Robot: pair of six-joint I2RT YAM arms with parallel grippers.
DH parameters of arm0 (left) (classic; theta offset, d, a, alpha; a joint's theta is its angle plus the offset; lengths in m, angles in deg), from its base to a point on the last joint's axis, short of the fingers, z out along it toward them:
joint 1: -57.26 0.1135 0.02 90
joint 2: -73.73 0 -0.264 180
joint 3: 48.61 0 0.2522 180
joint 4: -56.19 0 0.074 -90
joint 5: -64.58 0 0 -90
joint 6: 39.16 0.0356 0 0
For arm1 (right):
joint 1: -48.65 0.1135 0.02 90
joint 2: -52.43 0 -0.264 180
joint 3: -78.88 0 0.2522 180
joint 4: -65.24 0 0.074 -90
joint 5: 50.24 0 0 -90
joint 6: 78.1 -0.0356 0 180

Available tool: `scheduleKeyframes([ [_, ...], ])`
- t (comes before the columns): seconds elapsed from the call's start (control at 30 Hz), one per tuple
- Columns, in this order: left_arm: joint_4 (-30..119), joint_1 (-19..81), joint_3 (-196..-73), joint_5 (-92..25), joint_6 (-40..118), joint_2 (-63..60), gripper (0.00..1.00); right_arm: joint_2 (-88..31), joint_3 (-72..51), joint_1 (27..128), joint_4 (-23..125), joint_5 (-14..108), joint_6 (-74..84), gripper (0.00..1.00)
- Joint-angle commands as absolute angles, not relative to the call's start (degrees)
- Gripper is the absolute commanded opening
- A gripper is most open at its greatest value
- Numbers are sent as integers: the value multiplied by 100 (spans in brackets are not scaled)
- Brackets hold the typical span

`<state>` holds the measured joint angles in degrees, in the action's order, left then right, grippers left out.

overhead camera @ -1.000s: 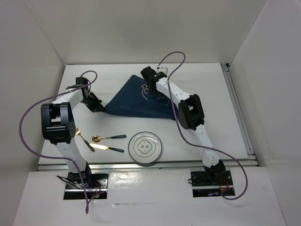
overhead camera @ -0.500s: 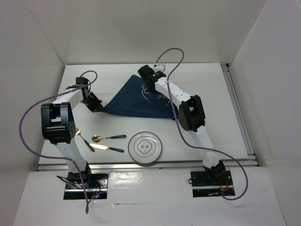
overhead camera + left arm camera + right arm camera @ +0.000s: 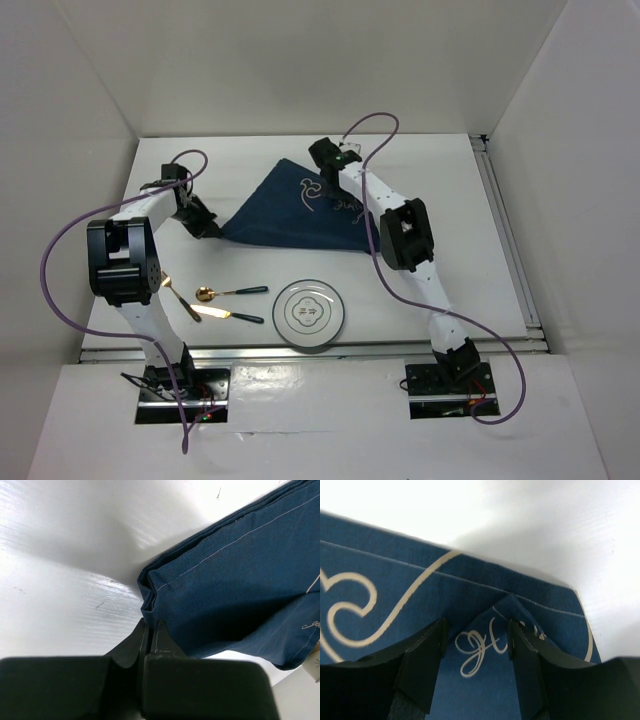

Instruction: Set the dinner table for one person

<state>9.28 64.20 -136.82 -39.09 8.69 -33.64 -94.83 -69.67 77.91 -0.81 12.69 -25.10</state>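
Pinching cloth is the business of this moment, so first the feel of things. The worktop (image 3: 470,220) is the white slab running from the near rail (image 3: 300,347) to the far wall. It is hard, glossy and fixed. It offers nothing to take hold of, and I judge that whatever lies on it will skid rather than grip.

The mat (image 3: 290,215) is the opposite — limp, light, folded into a rough triangle of several plies. It lies in the far middle, with its long tip pointing at the left edge. It should sag and drag when lifted, so corners and hems are the places to take it.

My left fingers (image 3: 135,647) are pressed together right at that left tip. The stacked fold runs into them, and I take them to be clamped on it, though how many plies are caught is hidden. My right fingers (image 3: 425,660) stand apart, astride a small raised peak of cloth in the mat's far part, one on each side and not closed on it.

For room, the worktop toward the far right corner and the right edge is bare, so spreading the mat that way looks free. At the middle of the near edge sits the plate (image 3: 311,314), and left of it lie the spoon (image 3: 228,292) and knife (image 3: 230,315) — apart from the mat, but a dragged hem might reach them.
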Motion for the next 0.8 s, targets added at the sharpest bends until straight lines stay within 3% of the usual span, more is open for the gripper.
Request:
scheduleKeyframes([
  [0.0, 850, 6403, -13734, -3826, 953, -3182, 0, -9584, -7217, 7819, -99, 1392, -2563, 62],
  [0.1, 850, 6403, -13734, -3825, 953, -3182, 0, -9707, -7217, 7819, -161, 1340, -2625, 62],
  [0.17, 850, 6403, -13734, -3825, 953, -3182, 0, -9707, -7217, 7819, -213, 1339, -2686, 55],
  [0.2, 789, 6403, -13734, -3773, 953, -3182, 0, -9707, -7217, 7819, -213, 1287, -2686, 47],
  [0.4, 789, 6403, -13734, -3720, 1006, -3130, 0, -9119, -6778, 7819, -38, 1181, -2748, 23],
  [0.5, 789, 6403, -13786, -3720, 1006, -3130, 0, -8935, -6768, 7819, -37, 1181, -2696, 1],
  [0.77, 683, 6403, -13900, -3773, 953, -3024, 0, -8293, -6611, 7871, -37, 1242, -2695, 0],
])
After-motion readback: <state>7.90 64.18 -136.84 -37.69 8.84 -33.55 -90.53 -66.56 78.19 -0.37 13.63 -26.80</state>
